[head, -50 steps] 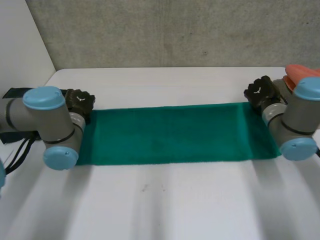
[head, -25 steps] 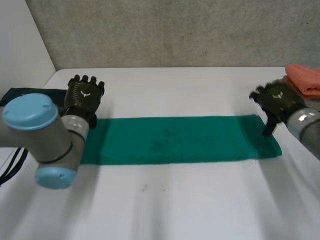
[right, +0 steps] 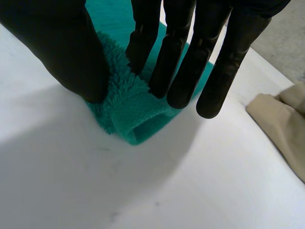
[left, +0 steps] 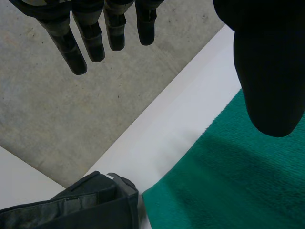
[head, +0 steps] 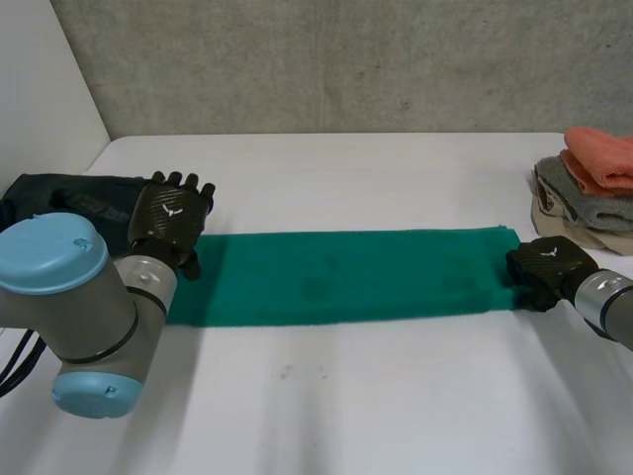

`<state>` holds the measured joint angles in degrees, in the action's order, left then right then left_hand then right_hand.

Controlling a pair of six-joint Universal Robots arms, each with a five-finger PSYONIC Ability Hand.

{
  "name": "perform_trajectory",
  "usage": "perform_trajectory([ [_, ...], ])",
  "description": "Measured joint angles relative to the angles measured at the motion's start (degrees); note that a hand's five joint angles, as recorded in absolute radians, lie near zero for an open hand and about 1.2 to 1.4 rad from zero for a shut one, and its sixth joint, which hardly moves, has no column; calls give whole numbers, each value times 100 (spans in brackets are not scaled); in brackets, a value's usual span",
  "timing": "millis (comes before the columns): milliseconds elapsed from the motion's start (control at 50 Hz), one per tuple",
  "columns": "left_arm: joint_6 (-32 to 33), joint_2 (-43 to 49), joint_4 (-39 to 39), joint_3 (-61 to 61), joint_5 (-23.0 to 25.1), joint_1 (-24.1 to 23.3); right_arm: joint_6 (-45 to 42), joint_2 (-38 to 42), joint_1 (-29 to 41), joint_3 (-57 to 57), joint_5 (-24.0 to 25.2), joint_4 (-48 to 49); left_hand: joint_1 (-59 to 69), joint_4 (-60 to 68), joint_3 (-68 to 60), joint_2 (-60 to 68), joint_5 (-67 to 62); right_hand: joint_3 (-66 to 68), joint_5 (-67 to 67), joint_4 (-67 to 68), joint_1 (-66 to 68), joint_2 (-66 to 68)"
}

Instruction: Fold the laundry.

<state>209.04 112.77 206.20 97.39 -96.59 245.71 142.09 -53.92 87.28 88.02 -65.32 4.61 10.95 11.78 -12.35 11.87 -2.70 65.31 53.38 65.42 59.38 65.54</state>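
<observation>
A green towel [head: 346, 277] lies folded into a long strip across the white table [head: 356, 416]. My left hand [head: 170, 213] hovers over the strip's left end with fingers [left: 90, 38] straight and spread, holding nothing; the towel's left corner [left: 228, 186] lies under its palm. My right hand [head: 546, 267] sits at the strip's right end. There its thumb and fingers [right: 190, 57] pinch the bunched end of the towel [right: 133, 112] against the table.
A stack of folded cloths [head: 593, 188], orange on grey on beige, stands at the back right, close to my right hand; its beige edge [right: 281, 124] lies beside the fingertips. A dark cloth [head: 69, 198] lies at the table's left edge, just behind the towel's left corner.
Both hands let go of the towel's far edge and opened. The left rose over the left end; the right dropped to the right end and closed on it.
</observation>
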Motion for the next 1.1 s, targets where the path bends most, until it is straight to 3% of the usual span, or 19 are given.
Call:
perform_trajectory([
  [200,-2,-230,-2,37,-5,-5,-74,-464,-380,345,-395,485,0,0,0,0,0,249,190,276,58,202],
  [380,-13,-511,-1,127,-9,-6,-274,-1150,-1314,659,-301,616,0,0,0,0,0,249,194,277,58,202],
  [460,-13,-534,-4,161,-9,3,-942,-1225,-1916,645,-286,581,0,0,0,0,0,249,199,277,59,202],
  [600,-16,-521,-14,169,-9,31,-1437,-1348,-1837,633,-246,581,0,0,0,0,0,249,199,277,59,202],
  [720,-21,-588,-23,168,-21,47,-909,-1777,60,500,-39,996,0,0,0,0,0,249,200,279,114,202],
  [840,-22,-684,-37,171,-35,48,-722,-1695,1834,341,240,1549,0,0,0,0,0,249,200,281,114,203],
  [980,-22,-710,-46,210,-34,23,-1147,-461,3949,-126,451,2210,0,0,0,0,0,249,281,283,115,203],
  [1080,-21,-667,-39,228,-25,-3,-1708,341,4565,-419,423,2286,0,0,0,0,0,152,265,200,87,117],
  [1100,-21,-651,-35,224,-22,-12,-1816,449,4625,-460,398,2285,0,0,0,0,0,-268,-126,-264,-310,-388],
])
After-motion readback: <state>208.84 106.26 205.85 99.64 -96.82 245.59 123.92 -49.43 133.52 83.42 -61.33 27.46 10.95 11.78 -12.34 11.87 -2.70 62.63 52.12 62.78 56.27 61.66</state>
